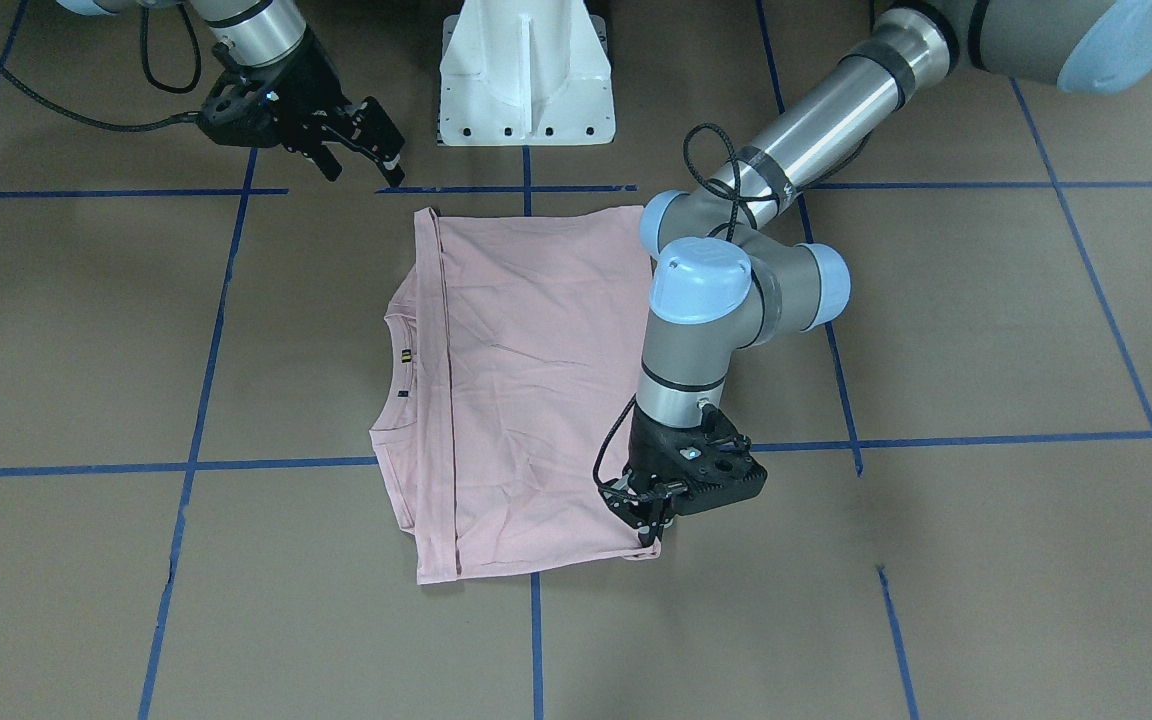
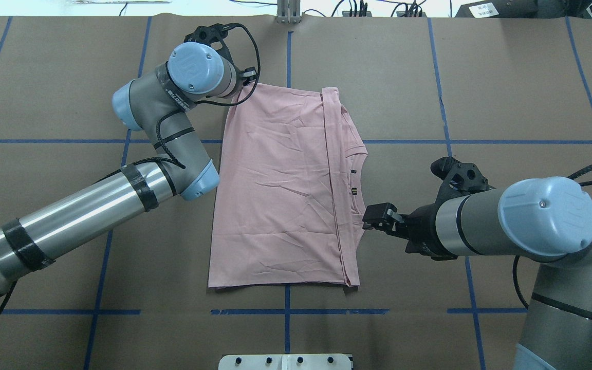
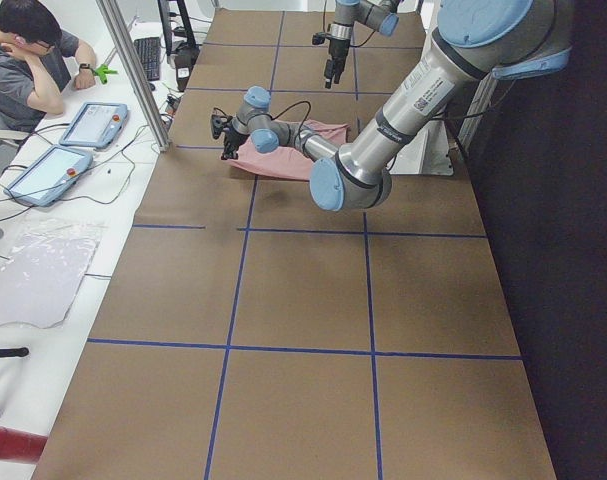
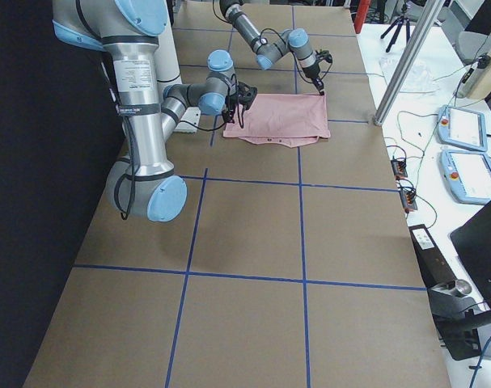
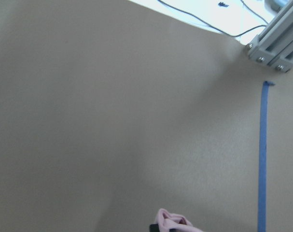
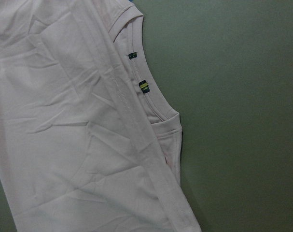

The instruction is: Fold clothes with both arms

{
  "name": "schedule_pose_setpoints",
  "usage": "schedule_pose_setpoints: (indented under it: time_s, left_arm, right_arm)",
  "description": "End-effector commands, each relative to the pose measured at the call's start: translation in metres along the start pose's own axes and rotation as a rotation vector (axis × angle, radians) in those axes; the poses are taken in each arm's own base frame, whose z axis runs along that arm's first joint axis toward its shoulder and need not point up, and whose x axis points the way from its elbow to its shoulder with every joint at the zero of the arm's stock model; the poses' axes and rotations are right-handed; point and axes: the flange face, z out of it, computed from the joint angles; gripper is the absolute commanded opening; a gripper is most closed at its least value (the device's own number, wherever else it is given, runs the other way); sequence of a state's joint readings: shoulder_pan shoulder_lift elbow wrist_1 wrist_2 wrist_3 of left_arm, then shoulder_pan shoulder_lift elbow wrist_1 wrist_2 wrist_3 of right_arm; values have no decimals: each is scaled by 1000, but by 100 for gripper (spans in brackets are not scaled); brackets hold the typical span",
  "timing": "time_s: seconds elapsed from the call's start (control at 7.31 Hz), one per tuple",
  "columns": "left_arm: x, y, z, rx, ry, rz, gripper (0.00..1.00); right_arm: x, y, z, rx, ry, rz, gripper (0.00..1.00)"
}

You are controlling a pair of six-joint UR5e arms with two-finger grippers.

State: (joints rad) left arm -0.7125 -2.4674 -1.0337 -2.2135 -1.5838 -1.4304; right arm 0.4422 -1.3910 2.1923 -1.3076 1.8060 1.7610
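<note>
Brown paper covers the long flat table (image 1: 986,330), ruled into large squares by blue tape lines (image 1: 986,438). A white metal pedestal base (image 1: 526,70) stands at the robot's edge, with a black wall (image 3: 573,300) behind it. Across the table an aluminium frame post (image 3: 133,70) rises at the edge. Beyond it is a white side desk (image 3: 3,335) carrying two grey tablet-like pendants (image 3: 93,123) and loose cables, and a person in a grey shirt (image 3: 23,60) sits there.

The pale pink short-sleeved T-shirt (image 1: 526,380) lies folded flat at the table's middle, directly before the pedestal, its ribbed collar (image 6: 158,101) toward the robot's right. The black two-finger left gripper (image 1: 648,530) is down at the shirt's far left corner, fingers closed together on a pinch of the pink cloth. The black two-finger right gripper (image 1: 366,172) hangs above the table on the collar side, its fingers apart and holding nothing.
</note>
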Motion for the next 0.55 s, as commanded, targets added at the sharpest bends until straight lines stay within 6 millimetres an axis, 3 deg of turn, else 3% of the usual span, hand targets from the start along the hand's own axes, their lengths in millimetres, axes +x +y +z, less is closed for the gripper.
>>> schedule_pose_setpoints:
  time_s: [0.0, 0.14, 0.27, 0.41]
  left_arm:
    - [-8, -3, 16, 31, -7, 3, 0]
    - [-8, -3, 16, 36, -7, 3, 0]
    - [-11, -3, 18, 35, -12, 6, 99]
    - [-11, -7, 16, 39, -11, 12, 100]
  right_arm:
    - [0, 0, 2, -1, 3, 1, 100]
    - [1, 0, 3, 4, 4, 1, 100]
    - [1, 0, 4, 11, 6, -1, 100]
    - [1, 0, 5, 12, 7, -1, 100]
